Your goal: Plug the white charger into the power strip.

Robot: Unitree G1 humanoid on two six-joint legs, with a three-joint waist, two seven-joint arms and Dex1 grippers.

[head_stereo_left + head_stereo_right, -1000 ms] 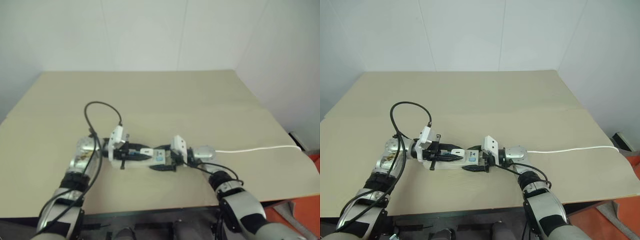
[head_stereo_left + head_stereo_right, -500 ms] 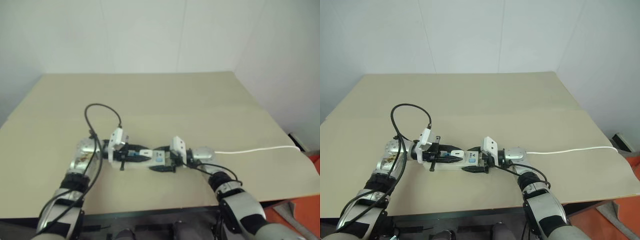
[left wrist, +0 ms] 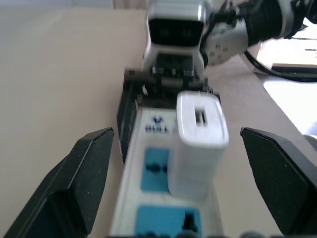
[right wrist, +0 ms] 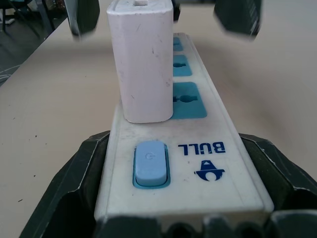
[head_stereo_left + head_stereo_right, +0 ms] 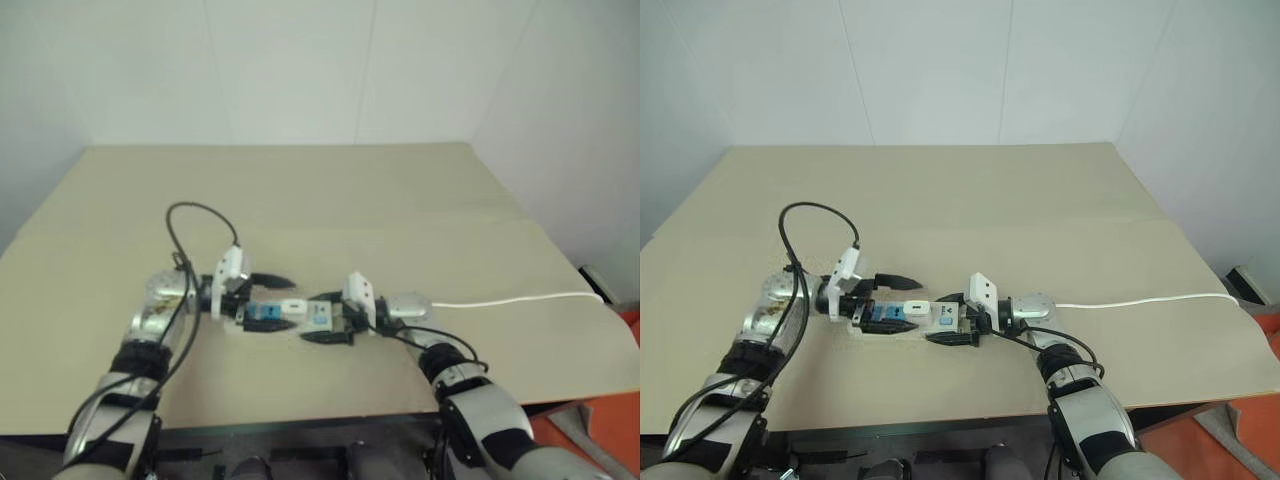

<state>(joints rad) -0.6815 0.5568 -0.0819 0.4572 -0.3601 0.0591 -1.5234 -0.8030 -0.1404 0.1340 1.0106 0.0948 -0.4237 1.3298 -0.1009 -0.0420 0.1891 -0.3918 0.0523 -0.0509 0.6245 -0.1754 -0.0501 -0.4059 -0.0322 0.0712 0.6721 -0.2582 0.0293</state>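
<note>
The power strip (image 5: 942,320) lies on the tan table (image 5: 1040,210), a white bar with blue sockets. The white charger (image 5: 917,307) stands upright in the socket beside the switch (image 4: 150,163); the right wrist view shows the charger (image 4: 143,64) seated there. My left gripper (image 5: 898,303) is open, one finger on each side of the charger (image 3: 200,134) and apart from it. My right gripper (image 5: 952,318) is shut on the switch end of the power strip (image 4: 198,163), with its fingers (image 4: 86,168) pressed against both long sides.
The strip's thin white cable (image 5: 1140,300) runs right across the table to its right edge. A black cable (image 5: 800,225) loops above my left wrist. The table's front edge (image 5: 940,415) is between the strip and me. An orange object (image 5: 1250,420) sits off the right corner.
My left gripper has opened, let go of the charger and shifted slightly. The charger stays standing in the socket. The right gripper has not moved.
</note>
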